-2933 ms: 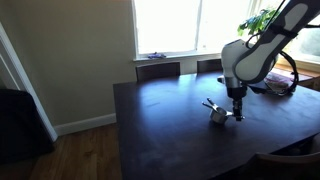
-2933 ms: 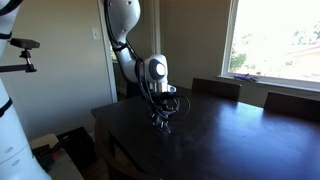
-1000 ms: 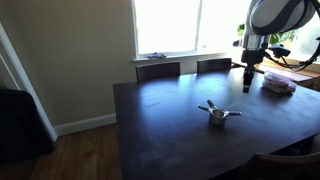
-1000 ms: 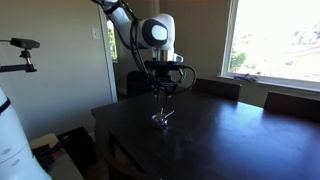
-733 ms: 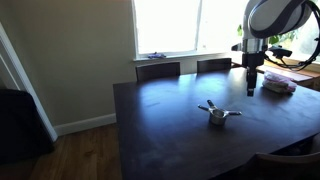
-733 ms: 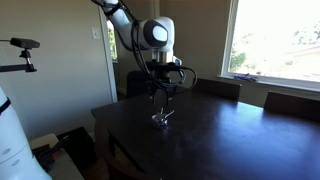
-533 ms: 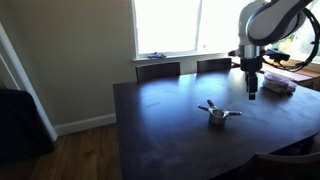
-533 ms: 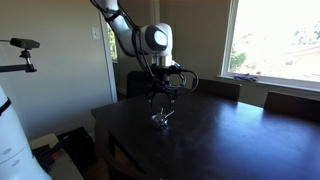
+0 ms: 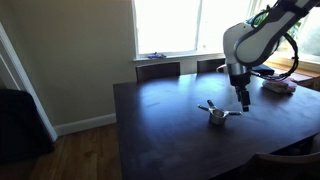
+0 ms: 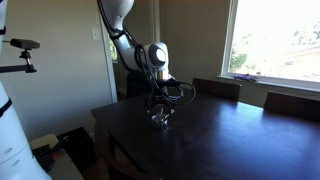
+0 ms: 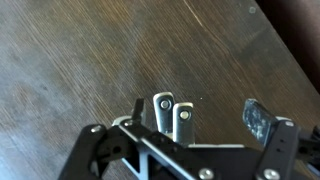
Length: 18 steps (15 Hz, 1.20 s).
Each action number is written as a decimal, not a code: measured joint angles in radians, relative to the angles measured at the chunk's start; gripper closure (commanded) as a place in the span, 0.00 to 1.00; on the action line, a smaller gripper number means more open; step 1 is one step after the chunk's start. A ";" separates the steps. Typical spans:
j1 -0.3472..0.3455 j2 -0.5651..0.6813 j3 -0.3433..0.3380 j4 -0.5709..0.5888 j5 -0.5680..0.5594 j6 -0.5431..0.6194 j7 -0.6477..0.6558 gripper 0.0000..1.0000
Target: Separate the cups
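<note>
The cups (image 9: 217,113) are small shiny metal pieces lying close together on the dark wooden table (image 9: 170,130); they show in both exterior views (image 10: 160,120). My gripper (image 9: 244,104) hangs low, just above and beside them (image 10: 160,108). In the wrist view the gripper (image 11: 197,114) is open, its dark fingers (image 11: 258,118) wide apart. Two flat silver handles (image 11: 163,108) (image 11: 184,120) stick up side by side in the gap, nearer the left finger and touching neither. The cup bowls are hidden under the gripper body.
A pinkish stack of flat items (image 9: 278,86) lies at the table's far side by the window. Chair backs (image 9: 158,70) (image 10: 215,88) stand along the table edge. A camera on a stand (image 10: 22,45) is off the table near the wall.
The arm has risen from the cups and come back down to just over them, and the jaws have spread from partly closed to wide open. The cups have not moved.
</note>
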 measured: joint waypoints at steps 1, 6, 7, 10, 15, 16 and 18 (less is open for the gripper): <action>0.004 0.018 0.001 0.008 -0.007 0.008 0.003 0.00; 0.021 0.092 0.005 0.042 -0.040 0.028 0.029 0.00; 0.024 0.104 0.006 0.049 -0.044 0.028 0.032 0.00; 0.030 0.133 0.010 0.064 -0.051 0.029 0.039 0.00; 0.042 0.158 0.014 0.073 -0.062 0.029 0.056 0.31; 0.043 0.159 0.016 0.073 -0.065 0.029 0.059 0.38; 0.045 0.159 0.017 0.073 -0.067 0.029 0.063 0.51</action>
